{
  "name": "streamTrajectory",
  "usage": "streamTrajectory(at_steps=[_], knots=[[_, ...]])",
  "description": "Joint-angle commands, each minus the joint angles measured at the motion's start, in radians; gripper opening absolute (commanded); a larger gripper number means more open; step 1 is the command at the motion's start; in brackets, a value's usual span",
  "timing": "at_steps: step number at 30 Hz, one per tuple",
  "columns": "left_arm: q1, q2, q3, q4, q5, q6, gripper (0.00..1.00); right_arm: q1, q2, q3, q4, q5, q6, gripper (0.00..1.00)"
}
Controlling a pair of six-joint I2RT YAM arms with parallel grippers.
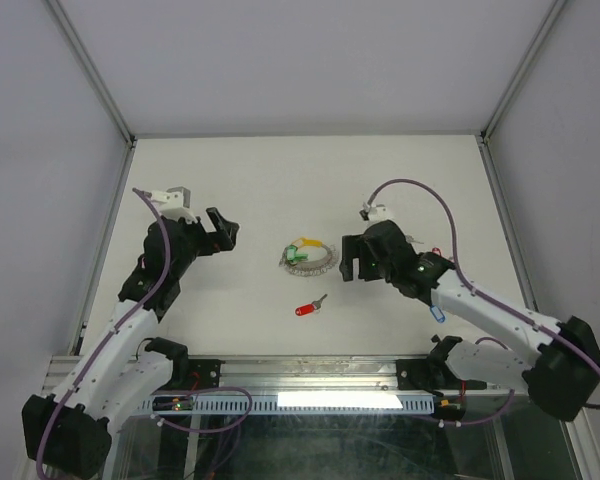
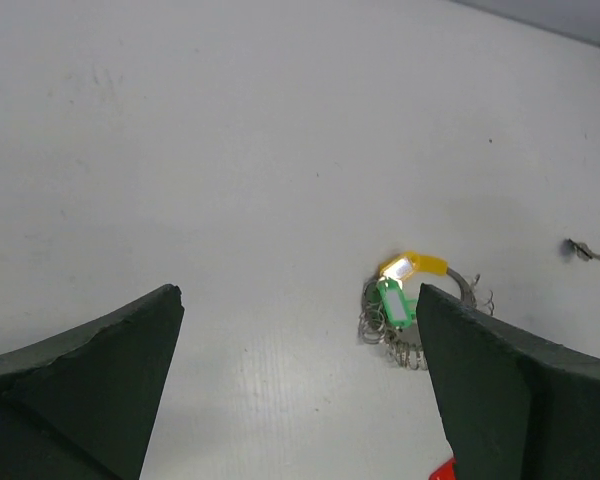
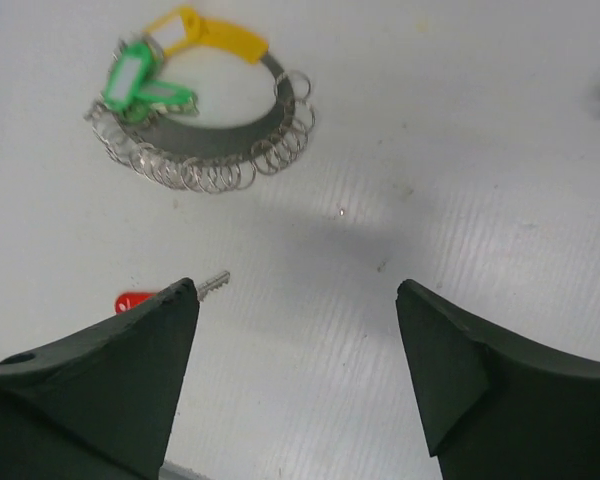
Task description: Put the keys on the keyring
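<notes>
Left tool [image 1: 223,228] stands released, its two dark fingers spread wide with nothing between them but bare white tabletop [image 1: 230,170]; the left wrist view shows the same gap [image 2: 298,300]. It hangs well apart from the keyring [image 1: 311,259], off to that ring's left.

On the other side, my right tool [image 1: 354,259] is released too, jaws wide and gripping nothing [image 3: 297,290]. It sits just to the right of the keyring, close to it but not touching.

That keyring [image 3: 220,175] lies flat near the middle of the tabletop, a grey arc strung with many small wire loops. Two keys lie at its left end: the green-tagged key [image 3: 130,80] and the yellow-tagged key [image 3: 210,30], their tags touching each other. I cannot tell whether either is threaded on.

Nearer my bases, apart from the ring, the red-tagged key [image 1: 308,308] lies alone on the tabletop, its silver blade pointing toward the ring. From the right wrist it shows just beside my left finger [image 3: 130,380].

A small blue tag [image 1: 439,312] shows beside my right forearm.
</notes>
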Motion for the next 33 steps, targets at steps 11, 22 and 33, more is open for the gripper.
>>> streamTrajectory(at_steps=[11,22,33], knots=[[0.004,-0.422,0.061,-0.070,-0.370,0.167,0.99,-0.004,-0.627,-0.129,0.211,0.405,-0.109,1.00],[0.005,-0.588,-0.016,-0.103,-0.382,0.161,0.99,-0.003,-0.783,-0.152,0.112,0.547,-0.092,1.00],[0.004,-0.527,-0.003,-0.110,-0.389,0.154,0.99,-0.004,-0.770,-0.162,0.095,0.586,-0.034,1.00]])
